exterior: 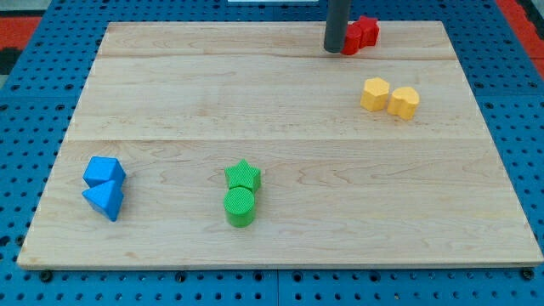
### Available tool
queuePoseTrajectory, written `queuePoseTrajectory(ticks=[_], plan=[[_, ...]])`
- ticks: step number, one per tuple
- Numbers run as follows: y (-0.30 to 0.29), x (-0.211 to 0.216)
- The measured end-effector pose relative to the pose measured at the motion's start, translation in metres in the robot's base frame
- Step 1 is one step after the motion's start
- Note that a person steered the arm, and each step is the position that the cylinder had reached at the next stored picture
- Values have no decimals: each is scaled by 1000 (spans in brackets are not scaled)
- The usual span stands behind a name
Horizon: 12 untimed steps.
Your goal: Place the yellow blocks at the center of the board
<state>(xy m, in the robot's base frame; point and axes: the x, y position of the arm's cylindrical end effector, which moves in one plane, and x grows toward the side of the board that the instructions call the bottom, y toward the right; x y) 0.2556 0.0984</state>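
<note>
Blue pegboard frames a pale wooden board (pixel 272 76) that fills most of the view. My tip (pixel 335 49) sits near the board's top edge, a little right of the middle, and it is a bare rod end, so there is nothing on it to open or close and it holds nothing. Just to its right, touching or nearly so, are the red blocks (pixel 362 33); the rod hides their near side, so I cannot tell if there is contact.

Both yellow blocks lie below and to the right of my tip, toward the board's right edge and above its mid-height. One yellow block (pixel 374 93) is the nearer to my tip, and a second yellow block (pixel 404 102) touches it on the right; the first looks like a short faceted prism, the second like a heart. Together they make a short row running roughly left to right, dipping slightly toward the right.

What matters for the push is this: the board's centre lies down and to the left of the pair, and my tip stands on their upper left. I judge that my tip must first go round to their right side, then press leftward and slightly toward the bottom edge.

Well apart, near the bottom edge, sit a green star (pixel 243 176) touching a green cylinder (pixel 240 206), and toward the bottom-left corner two blue blocks (pixel 104 187).
</note>
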Motion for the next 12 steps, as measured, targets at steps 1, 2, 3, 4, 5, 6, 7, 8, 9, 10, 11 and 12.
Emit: queuePoseTrajectory(ticks=[1,2,3,4,5,6,7,8,9,10,11,12], plan=[[-8,12],[-13,12],[-6,19],[94,96],[197,83],[208,125],[150,147],[76,120],[22,92],[51,94],[112,107],[192,135]])
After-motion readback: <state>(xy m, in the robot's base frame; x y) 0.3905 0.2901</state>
